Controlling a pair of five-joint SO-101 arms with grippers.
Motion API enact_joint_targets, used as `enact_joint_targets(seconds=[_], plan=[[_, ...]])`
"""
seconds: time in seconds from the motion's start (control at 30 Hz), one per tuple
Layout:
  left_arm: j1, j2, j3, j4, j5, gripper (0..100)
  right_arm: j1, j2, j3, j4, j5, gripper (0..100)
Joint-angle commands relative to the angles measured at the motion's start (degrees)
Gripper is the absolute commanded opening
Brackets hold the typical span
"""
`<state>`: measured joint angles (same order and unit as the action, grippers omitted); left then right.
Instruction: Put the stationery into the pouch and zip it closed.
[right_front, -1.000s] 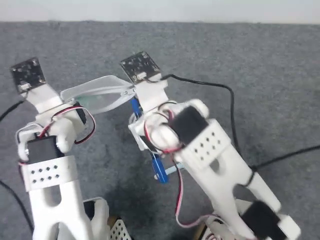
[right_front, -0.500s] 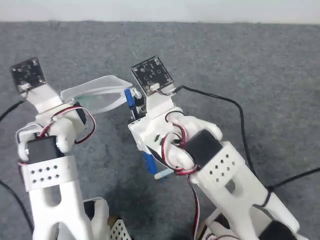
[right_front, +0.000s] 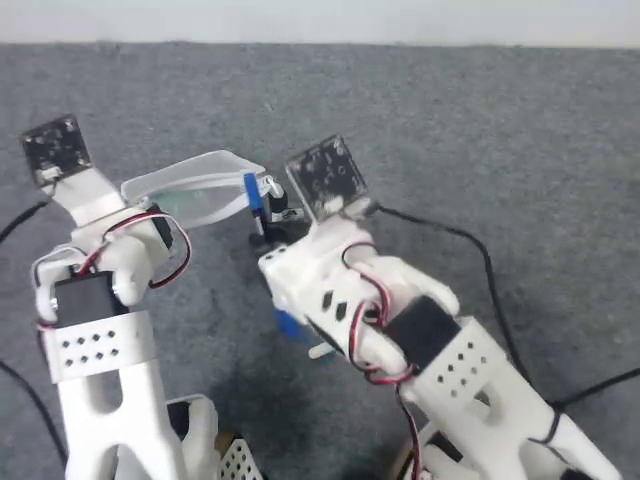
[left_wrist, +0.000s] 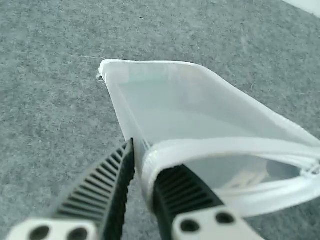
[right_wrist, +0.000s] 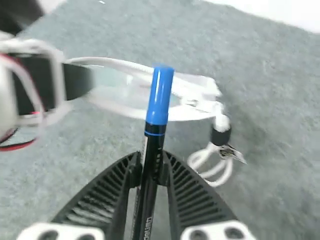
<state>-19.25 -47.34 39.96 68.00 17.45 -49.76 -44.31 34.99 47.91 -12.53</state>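
Note:
The clear pouch (right_front: 195, 190) with a white zipper rim is held up off the grey carpet, its mouth open toward the other arm. My left gripper (left_wrist: 141, 175) is shut on the pouch's (left_wrist: 200, 130) rim near the mouth. My right gripper (right_wrist: 150, 167) is shut on a blue-capped marker (right_wrist: 156, 112), whose cap tip sits right at the pouch (right_wrist: 135, 92) opening. From above, the marker cap (right_front: 252, 192) pokes out beside the pouch mouth, with the right arm's camera board (right_front: 327, 180) just behind it. A white zipper pull loop (right_wrist: 215, 157) dangles from the pouch end.
Grey carpet (right_front: 480, 120) covers the whole work surface, with a pale wall strip along the far edge. A black cable (right_front: 470, 250) runs across the carpet on the right. Both arm bases crowd the near side.
The right arm has swung its wrist and carried the marker up and leftward, so the blue cap now reaches the pouch mouth. The left arm and the pouch have stayed still.

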Motion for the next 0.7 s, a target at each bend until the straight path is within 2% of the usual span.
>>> enact_joint_targets(seconds=[0.0, 0.23, 0.67], plan=[[0.53, -0.35, -3.47, -0.18, 0.35, 1, -1.36, -5.93, 3.16, -6.90, 0.18, 0.6], [0.53, -0.35, -3.47, -0.18, 0.35, 1, -1.45, -11.47, 12.92, -19.30, 0.18, 0.6], [0.53, -0.35, -3.38, -0.18, 0.35, 1, -1.45, -12.62, 19.16, -29.85, 0.18, 0.6]])
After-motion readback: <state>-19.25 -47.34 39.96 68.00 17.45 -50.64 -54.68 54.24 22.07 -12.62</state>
